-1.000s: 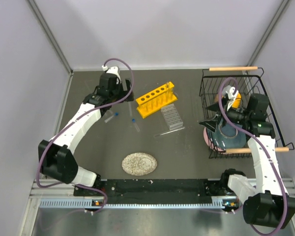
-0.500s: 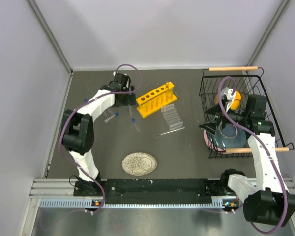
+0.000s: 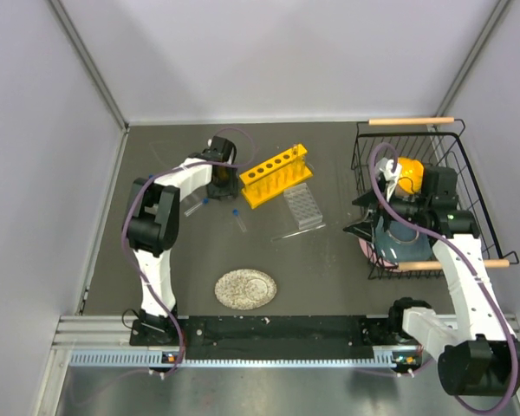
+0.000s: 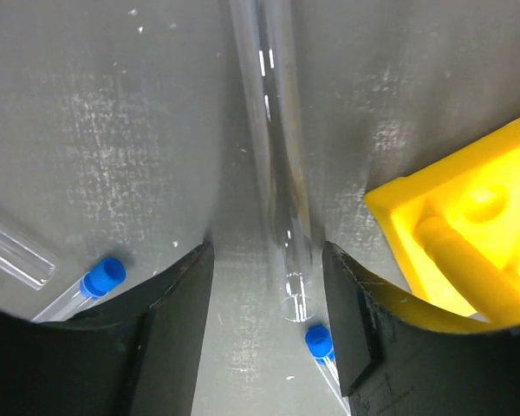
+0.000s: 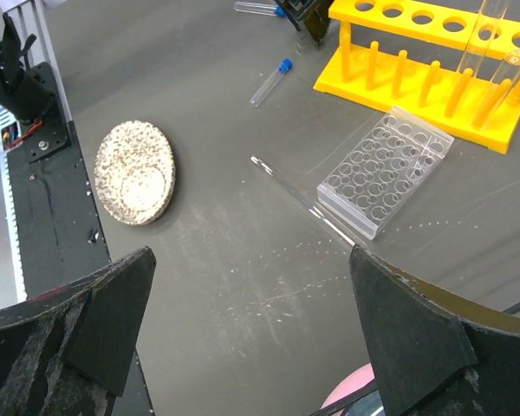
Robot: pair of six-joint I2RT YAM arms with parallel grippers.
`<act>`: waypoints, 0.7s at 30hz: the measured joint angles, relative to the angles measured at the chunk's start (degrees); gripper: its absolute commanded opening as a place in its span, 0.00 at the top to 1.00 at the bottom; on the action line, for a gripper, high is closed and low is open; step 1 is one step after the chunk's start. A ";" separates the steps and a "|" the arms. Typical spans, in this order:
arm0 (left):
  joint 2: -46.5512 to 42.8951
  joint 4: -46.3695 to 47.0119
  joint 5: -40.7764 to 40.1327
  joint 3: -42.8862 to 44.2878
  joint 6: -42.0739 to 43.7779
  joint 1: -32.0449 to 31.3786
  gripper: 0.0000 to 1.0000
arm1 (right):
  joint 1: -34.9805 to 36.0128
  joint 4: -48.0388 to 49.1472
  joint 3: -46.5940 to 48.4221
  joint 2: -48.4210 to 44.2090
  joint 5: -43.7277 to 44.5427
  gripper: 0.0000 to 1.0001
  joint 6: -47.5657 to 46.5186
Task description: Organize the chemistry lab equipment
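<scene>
In the left wrist view a thin clear glass tube (image 4: 282, 208) lies on the table between the fingers of my left gripper (image 4: 267, 250). The jaws are open on either side of it, with a gap on both sides. Blue-capped vials (image 4: 100, 279) (image 4: 319, 341) lie close by, and the yellow rack (image 4: 468, 234) is just to the right. From above, the left gripper (image 3: 223, 179) sits by the yellow rack (image 3: 276, 175), which holds upright tubes (image 3: 295, 154). The clear gridded rack (image 3: 302, 206) and a thin tube (image 3: 299, 230) lie in front. My right gripper (image 3: 361, 215) hangs open and empty.
A speckled grey plate (image 3: 245, 288) lies near the front. The black wire basket (image 3: 455, 156) with bowls stands at the right, with my right arm over it. In the right wrist view I see the plate (image 5: 137, 172), gridded rack (image 5: 386, 169) and yellow rack (image 5: 425, 61).
My left arm has come down toward the table by the yellow rack, and its jaws have narrowed around the lying tube. The right gripper has shifted slightly left.
</scene>
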 measured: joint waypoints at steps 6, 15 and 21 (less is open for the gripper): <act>0.90 0.00 0.87 0.63 -0.11 0.04 0.53 | 0.50 -0.31 0.76 0.22 1.75 0.05 0.04; 1.18 -0.07 0.11 0.83 -0.17 0.31 0.83 | 6.73 -1.16 2.36 0.81 4.24 0.06 0.26; 0.22 1.27 -0.26 -0.59 -0.02 0.37 0.93 | 13.75 -1.88 4.70 3.82 5.77 0.06 0.92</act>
